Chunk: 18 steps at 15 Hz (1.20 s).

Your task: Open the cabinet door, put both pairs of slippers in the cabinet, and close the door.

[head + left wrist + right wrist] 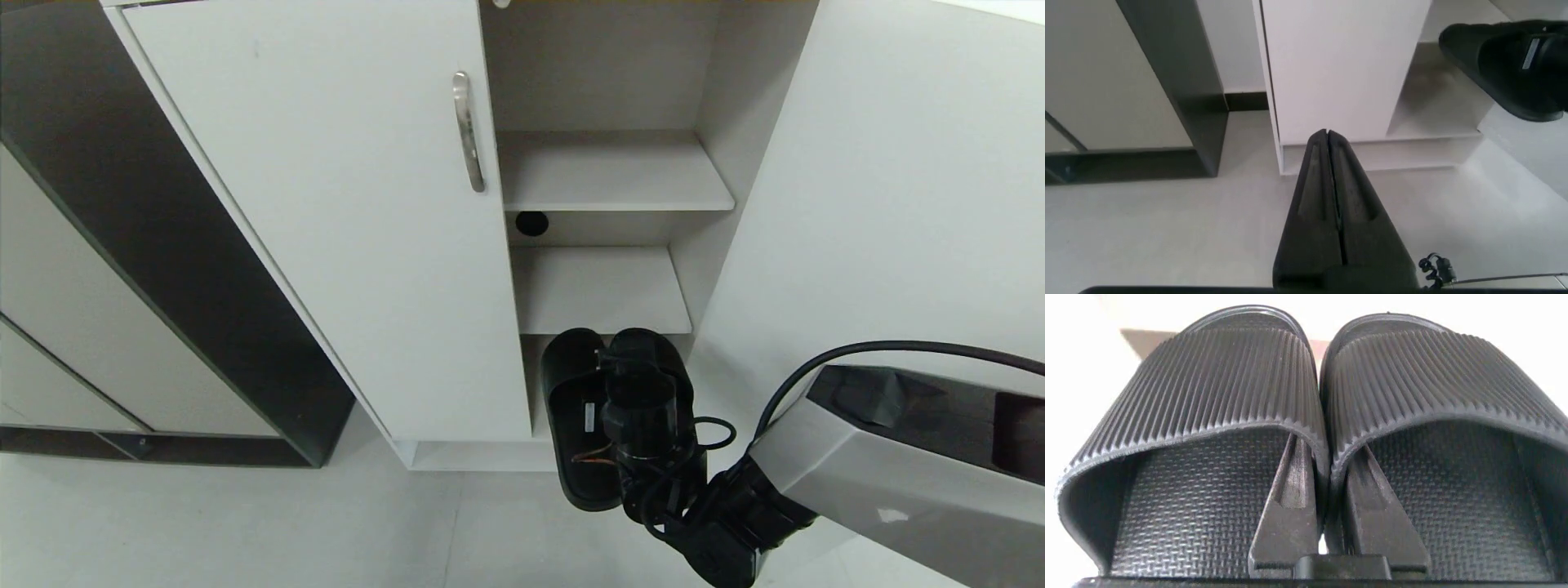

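The right gripper has one finger inside each of the two black slippers, pinching their adjoining side walls together. The pair is held toes-first at the lowest opening of the cabinet, whose right door stands open. In the head view the wrist covers most of the right-hand slipper. Contact with the bottom shelf cannot be determined. The left gripper has its fingers pressed together, over the pale floor near the shut left door.

A pair of black slippers, straps ribbed and soles textured, hangs side by side with toes toward the white cabinet. The right claw pinches their inner edges together at the lowest compartment's mouth. The cabinet's right door stands open; its left door is closed.
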Tool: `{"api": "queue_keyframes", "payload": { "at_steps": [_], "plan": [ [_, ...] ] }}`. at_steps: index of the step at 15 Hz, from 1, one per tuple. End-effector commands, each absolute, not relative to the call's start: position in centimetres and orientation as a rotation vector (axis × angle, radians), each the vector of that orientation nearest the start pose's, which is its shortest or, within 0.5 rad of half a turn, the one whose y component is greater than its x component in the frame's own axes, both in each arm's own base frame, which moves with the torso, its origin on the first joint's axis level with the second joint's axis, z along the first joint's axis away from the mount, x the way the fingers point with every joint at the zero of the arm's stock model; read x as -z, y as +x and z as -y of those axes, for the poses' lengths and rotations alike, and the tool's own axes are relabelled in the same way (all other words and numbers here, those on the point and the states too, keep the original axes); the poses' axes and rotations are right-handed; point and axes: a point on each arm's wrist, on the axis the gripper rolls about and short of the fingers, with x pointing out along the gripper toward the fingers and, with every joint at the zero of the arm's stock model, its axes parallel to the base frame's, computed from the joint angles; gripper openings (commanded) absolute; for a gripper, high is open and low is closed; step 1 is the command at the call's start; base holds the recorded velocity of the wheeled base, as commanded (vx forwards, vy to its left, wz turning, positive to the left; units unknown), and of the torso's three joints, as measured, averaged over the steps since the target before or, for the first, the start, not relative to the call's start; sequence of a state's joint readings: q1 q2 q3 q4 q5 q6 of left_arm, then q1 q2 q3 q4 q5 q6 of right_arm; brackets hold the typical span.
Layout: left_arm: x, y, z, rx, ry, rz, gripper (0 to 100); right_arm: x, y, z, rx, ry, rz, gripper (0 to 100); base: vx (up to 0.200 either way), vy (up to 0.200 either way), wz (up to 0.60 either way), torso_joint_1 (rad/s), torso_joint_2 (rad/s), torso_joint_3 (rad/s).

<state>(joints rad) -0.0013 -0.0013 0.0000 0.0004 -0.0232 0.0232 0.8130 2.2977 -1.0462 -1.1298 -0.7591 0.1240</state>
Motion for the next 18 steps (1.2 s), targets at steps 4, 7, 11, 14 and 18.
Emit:
{"api": "queue_keyframes", "payload": {
  "at_steps": [4, 7, 11, 14, 18],
  "plan": [
    [-7.5, -2.3, 0.1, 0.026, 0.025, 0.0, 0, -7.2, 30.0, -29.6, -0.052, 0.044, -0.083, 0, 0.2, 0.0, 0.0, 0.005, 0.0, 0.001],
    [-7.5, -2.3, 0.1, 0.028, 0.031, 0.0, 0, -7.1, 30.0, -29.6, -0.052, 0.043, -0.085, 0, 0.133, 0.0, 0.0, 0.003, 0.0, 0.002],
    [-7.5, -2.3, 0.1, 0.028, 0.031, 0.0, 0, -7.2, 30.2, -29.5, -0.049, 0.048, -0.079, 0, 0.0, 0.0, 0.0, 0.0, 0.0, 0.0],
    [-7.5, -2.3, 0.1, 0.028, 0.031, 0.0, 0, -7.5, 32.0, -29.5, -0.026, 0.064, -0.059, 0, 0.0, 0.0, 0.0, 0.0, 0.0, 0.0],
    [-7.5, -2.3, 0.1, 0.028, 0.031, 0.0, 0, -7.3, 35.1, -29.6, 0.016, 0.052, -0.061, 0, 0.0, 0.0, 0.0, 0.0, 0.0, 0.0]
  ]
}}
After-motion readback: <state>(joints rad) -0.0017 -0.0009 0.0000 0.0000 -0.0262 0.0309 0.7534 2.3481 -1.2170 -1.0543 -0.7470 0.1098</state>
